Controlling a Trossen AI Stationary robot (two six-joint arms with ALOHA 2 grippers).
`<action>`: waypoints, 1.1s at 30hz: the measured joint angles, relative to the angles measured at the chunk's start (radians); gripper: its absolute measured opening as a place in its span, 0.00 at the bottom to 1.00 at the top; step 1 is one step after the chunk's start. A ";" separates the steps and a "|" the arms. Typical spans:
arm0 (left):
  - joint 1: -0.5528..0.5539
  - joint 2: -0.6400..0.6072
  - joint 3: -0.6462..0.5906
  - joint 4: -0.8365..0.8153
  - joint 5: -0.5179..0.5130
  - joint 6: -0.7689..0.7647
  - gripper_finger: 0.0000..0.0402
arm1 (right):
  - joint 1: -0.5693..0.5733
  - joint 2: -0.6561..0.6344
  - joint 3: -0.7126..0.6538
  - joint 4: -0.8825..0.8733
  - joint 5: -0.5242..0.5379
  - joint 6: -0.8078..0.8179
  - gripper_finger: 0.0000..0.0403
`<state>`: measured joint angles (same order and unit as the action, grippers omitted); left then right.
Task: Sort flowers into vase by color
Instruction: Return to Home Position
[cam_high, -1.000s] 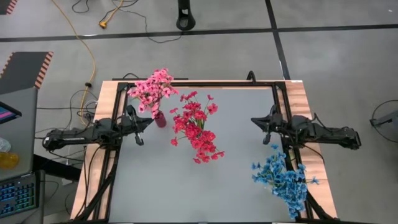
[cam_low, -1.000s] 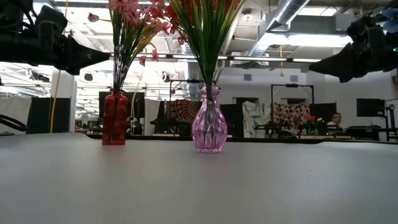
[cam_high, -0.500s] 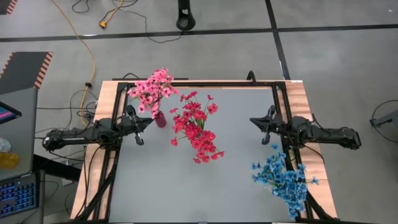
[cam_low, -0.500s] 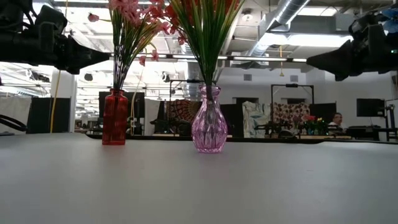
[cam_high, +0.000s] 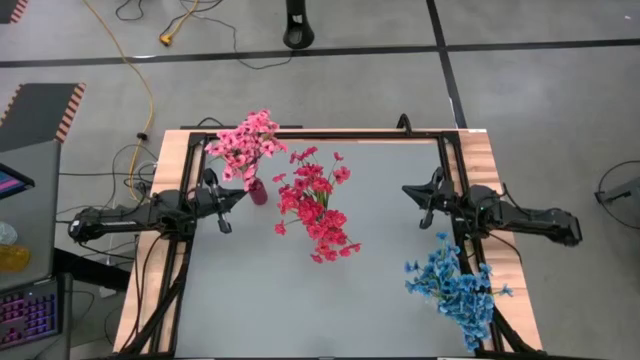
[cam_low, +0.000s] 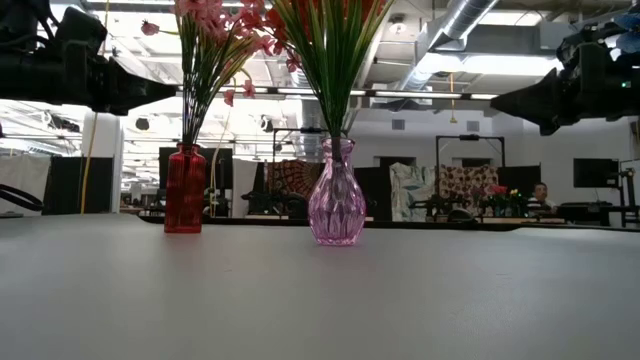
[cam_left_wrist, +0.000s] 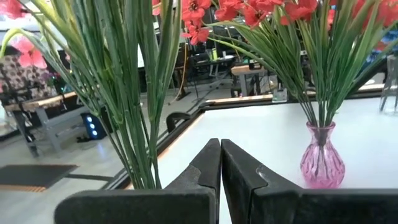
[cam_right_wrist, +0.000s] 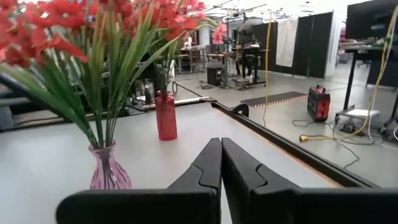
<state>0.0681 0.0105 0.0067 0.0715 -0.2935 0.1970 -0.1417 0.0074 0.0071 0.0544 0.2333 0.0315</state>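
Left gripper (cam_high: 238, 198) first: it hangs over the left edge of the grey-topped, wood-rimmed table (cam_high: 380, 270), its two dark fingers (cam_left_wrist: 208, 163) pressed flat together with nothing between them. Just beside its tip stands the slim red glass vase (cam_high: 258, 190), close to the far left corner. Out of it rises the bunch of pink flowers (cam_high: 245, 140), thin green stems upright, blossoms spreading toward that corner.

Moving right, the red flowers (cam_high: 315, 205) fan wide over the table, a little left of its middle. Their green stems drop into the round-bellied pink glass vase (cam_low: 336, 195), which the low view shows upright to the right of the red one, the two vases apart.

On to the right edge: the right gripper (cam_high: 410, 192) hovers there, pointing inward across the table toward the left gripper, its fingers (cam_right_wrist: 208, 163) closed on each other and just as empty. In the low view both grippers ride well above the tabletop.

Last, the blue flowers (cam_high: 455, 290), a cluster of small blue blossoms at the right edge toward the front right corner, near the right gripper. Whatever holds them is hidden under the blossoms, so I can't tell their vase.
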 joint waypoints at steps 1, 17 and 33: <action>0.000 0.000 0.000 0.000 0.000 0.008 0.00 | -0.003 0.000 0.000 0.000 0.000 -0.001 0.09; 0.000 0.003 0.000 -0.017 0.116 0.068 0.00 | -0.011 0.000 -0.001 -0.001 0.002 -0.032 0.09; 0.000 0.003 0.000 -0.032 0.218 0.042 0.00 | -0.011 0.000 -0.002 -0.002 0.003 -0.032 0.09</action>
<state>0.0681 0.0132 0.0067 0.0391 -0.0760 0.2391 -0.1532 0.0074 0.0055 0.0525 0.2359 0.0000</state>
